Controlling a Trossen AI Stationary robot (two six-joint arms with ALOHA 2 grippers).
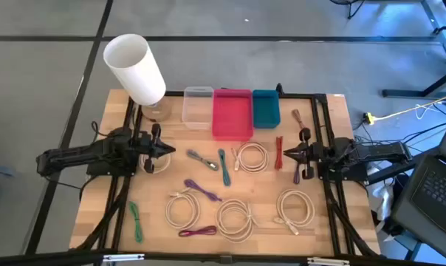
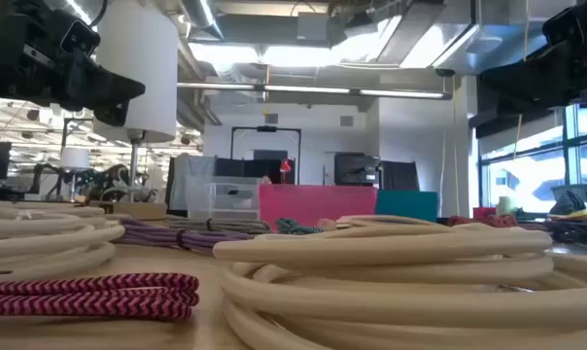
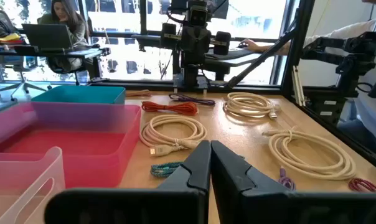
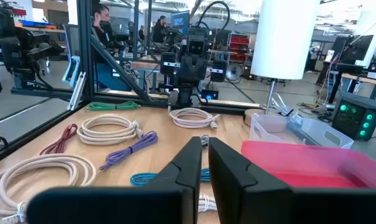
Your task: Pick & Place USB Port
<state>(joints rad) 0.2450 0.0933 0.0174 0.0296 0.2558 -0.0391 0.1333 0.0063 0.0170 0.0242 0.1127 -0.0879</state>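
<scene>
Seen from above: a wooden bench (image 1: 97,203) strewn with coiled USB cables, both arms parked at mid-height of opposite sides. Left gripper (image 1: 166,150) near the left edge, fingers pressed together; right gripper (image 1: 286,154) near the right edge, fingers likewise closed to a narrow slit. Lined up along the far edge: clear bin (image 1: 198,107), pink bin (image 1: 232,113), teal bin (image 1: 266,108), with a white lamp (image 1: 134,69) at the far-left corner. Cream cables (image 1: 250,157) coiled mid-bench and toward the near edge, a purple cable (image 1: 201,190) at centre, a green cable (image 1: 136,220) near the near-left corner, a red cable (image 1: 279,152) just beside the right gripper. Open wood between the two grippers broken by a teal cable (image 1: 223,166), a grey one, a cream one and a red one. Shown at table height: a magenta braided cable (image 2: 89,295) lying against thick cream coils. Visible only in the wrist views: people seated at desks beyond the bench.
</scene>
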